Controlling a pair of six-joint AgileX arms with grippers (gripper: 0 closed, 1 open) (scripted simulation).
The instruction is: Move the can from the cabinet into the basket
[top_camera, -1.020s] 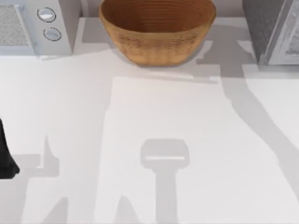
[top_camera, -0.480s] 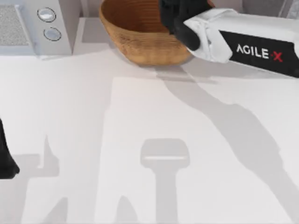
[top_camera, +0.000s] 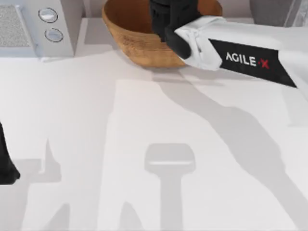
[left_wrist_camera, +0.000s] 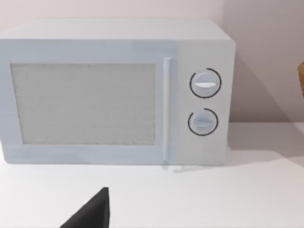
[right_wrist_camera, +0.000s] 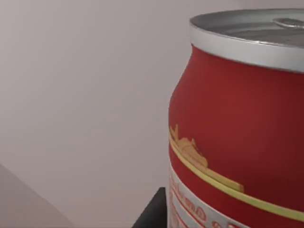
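One can [right_wrist_camera: 237, 137] — upright, silver top up, over basket [top_camera: 130, 38].

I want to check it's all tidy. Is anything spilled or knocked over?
Nothing stands out. The basket sits upright, the microwave is shut, and the red can is upright by the right tool, above the basket.

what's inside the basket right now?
From the top view, the right arm's gripper hangs over the basket, covering most of its inside. The visible inner wall is bare. The right wrist view shows the red can close up; whether it sits in the basket can't be told.
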